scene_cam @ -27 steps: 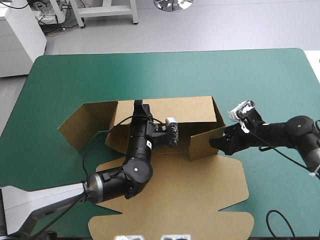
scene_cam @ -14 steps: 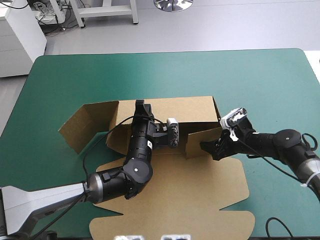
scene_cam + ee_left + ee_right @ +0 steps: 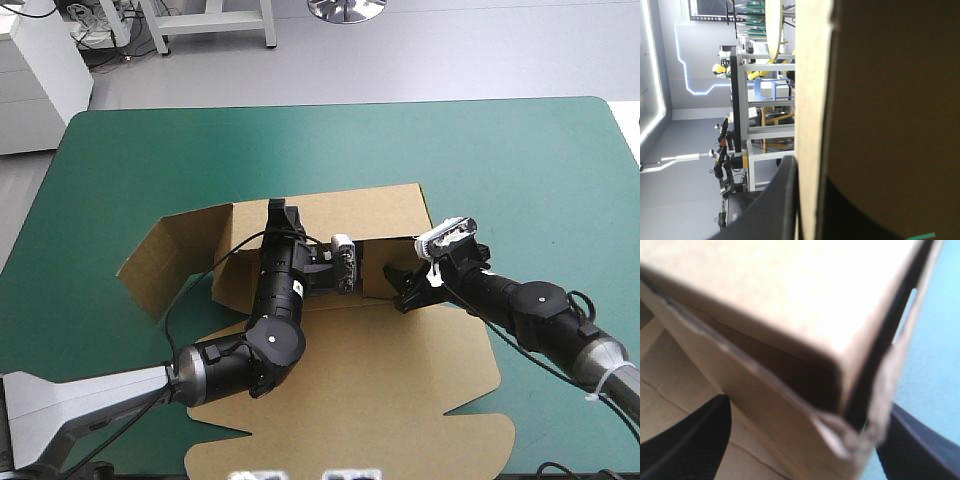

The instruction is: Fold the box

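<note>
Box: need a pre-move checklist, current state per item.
1. Left gripper clamped on the back wall of the box: ok. The left wrist view shows the wall's edge between its fingers.
2. Right gripper open: ok. Its fingers stand apart, straddling a corner of the right flap.
3. Right flap turned inward: ok, it is angled in toward the back wall.
4. Right flap tucked or locked: cannot tell.
5. Left flap turned inward: not ok, it splays outward.
6. Front panel flat on the table: ok.
</note>
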Robot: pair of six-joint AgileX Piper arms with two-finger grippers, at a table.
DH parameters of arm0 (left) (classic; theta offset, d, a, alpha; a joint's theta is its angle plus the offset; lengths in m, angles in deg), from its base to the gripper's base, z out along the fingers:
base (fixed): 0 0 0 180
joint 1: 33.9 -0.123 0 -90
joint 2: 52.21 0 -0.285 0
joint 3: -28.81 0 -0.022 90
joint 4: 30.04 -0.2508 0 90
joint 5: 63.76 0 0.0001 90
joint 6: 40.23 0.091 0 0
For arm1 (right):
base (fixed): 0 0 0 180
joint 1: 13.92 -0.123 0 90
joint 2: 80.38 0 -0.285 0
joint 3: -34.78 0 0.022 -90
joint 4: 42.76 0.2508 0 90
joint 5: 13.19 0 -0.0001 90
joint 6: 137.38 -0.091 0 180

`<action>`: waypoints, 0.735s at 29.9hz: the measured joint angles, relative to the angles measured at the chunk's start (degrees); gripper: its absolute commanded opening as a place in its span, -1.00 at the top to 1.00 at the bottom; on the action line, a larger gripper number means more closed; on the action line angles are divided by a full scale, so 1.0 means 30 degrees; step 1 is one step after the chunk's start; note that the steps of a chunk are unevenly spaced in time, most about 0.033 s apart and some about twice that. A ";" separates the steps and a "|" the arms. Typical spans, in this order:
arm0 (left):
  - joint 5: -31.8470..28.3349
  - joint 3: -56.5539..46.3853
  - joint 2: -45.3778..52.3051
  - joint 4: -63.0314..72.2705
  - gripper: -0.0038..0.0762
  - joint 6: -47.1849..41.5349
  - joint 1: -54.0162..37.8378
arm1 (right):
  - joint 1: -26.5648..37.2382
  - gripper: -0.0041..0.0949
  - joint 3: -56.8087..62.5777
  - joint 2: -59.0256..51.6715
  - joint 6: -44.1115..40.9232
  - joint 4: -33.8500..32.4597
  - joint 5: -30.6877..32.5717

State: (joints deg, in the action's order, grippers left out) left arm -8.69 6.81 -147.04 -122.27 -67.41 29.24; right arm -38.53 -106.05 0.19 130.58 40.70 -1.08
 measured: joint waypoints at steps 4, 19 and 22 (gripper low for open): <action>-0.0053 0.0000 0.0000 0.0000 0.93 0.0000 0.0000 | -0.0967 -0.49 0.0000 0.0000 0.1299 0.2033 -0.1814; 0.0017 0.0000 0.0000 0.0032 0.93 0.0000 0.0000 | -0.1652 0.93 0.0000 0.0000 0.2045 0.5134 -0.4035; 0.0021 0.0000 0.0000 -0.0152 0.93 0.0077 0.0019 | -0.1636 0.94 0.0018 0.0018 0.2183 0.5202 -0.4165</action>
State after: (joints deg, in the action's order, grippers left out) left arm -8.62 6.81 -147.04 -122.72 -67.18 29.30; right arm -43.44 -106.00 0.24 137.13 56.30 -13.58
